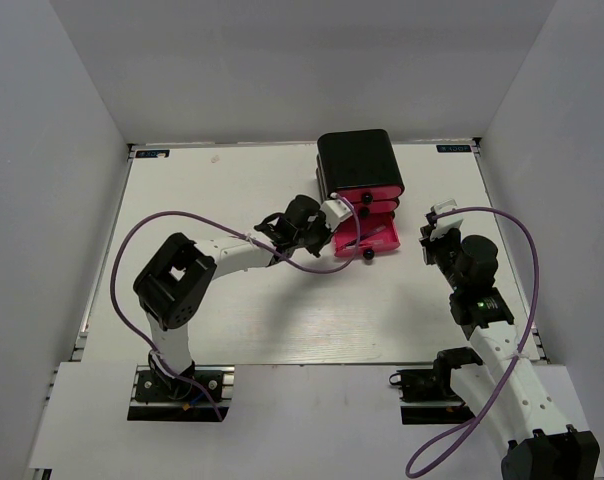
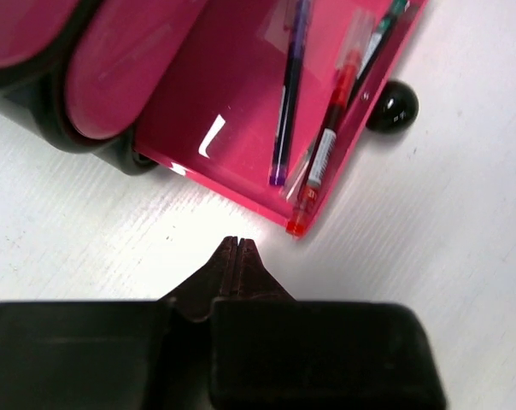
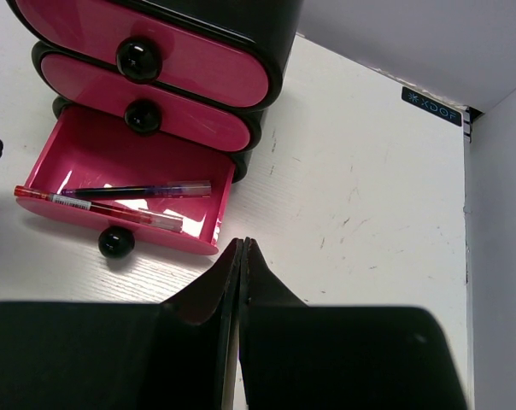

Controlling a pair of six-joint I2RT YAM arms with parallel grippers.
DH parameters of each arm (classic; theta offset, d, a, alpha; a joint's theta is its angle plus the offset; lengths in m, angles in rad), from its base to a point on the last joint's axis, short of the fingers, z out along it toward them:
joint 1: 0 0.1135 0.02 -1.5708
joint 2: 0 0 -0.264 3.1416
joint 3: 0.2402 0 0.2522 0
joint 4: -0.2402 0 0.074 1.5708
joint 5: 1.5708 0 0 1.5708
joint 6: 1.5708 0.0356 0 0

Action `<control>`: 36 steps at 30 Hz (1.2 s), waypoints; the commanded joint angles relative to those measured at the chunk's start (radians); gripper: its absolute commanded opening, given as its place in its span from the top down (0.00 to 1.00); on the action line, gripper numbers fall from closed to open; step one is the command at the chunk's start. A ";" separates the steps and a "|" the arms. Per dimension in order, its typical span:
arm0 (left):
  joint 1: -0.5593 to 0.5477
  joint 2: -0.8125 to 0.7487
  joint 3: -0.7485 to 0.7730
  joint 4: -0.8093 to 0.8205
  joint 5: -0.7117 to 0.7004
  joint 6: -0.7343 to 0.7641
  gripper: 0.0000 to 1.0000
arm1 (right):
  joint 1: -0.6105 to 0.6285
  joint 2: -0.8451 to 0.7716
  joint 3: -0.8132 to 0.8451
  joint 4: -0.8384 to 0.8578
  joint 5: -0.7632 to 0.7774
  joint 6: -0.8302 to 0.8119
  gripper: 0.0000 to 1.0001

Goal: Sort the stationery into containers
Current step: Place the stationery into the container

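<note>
Now, at left: left end effector (image 2: 232,243) clenched and empty, hovering over the bench (image 1: 232,330) just off the front corner of the pulled-out bottom drawer (image 2: 215,94). Inside the drawer, lengthwise: purple pen (image 2: 288,102), red pen (image 2: 326,145), green pen (image 2: 382,34); red tip seemingly riding up on the corner rim. Probably closing next. Nudge the red tip inside first, then press squarely on the black knob (image 2: 392,105), slowly, to avoid jamming or shifting the black case (image 1: 357,158). At right: right end effector (image 3: 243,245) pinched shut, empty, near the drawer's right side, not touching.
</note>
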 commanded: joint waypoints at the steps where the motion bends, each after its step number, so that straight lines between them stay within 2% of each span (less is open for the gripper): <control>1: 0.001 -0.061 -0.009 -0.058 0.037 0.048 1.00 | -0.003 -0.010 -0.004 0.052 0.005 -0.007 1.00; 14: 0.001 0.008 0.059 -0.103 0.146 0.069 1.00 | -0.003 -0.007 -0.004 0.054 0.006 -0.007 1.00; 36: 0.001 0.078 0.106 -0.061 0.165 0.020 1.00 | -0.006 -0.008 -0.005 0.055 0.008 -0.013 1.00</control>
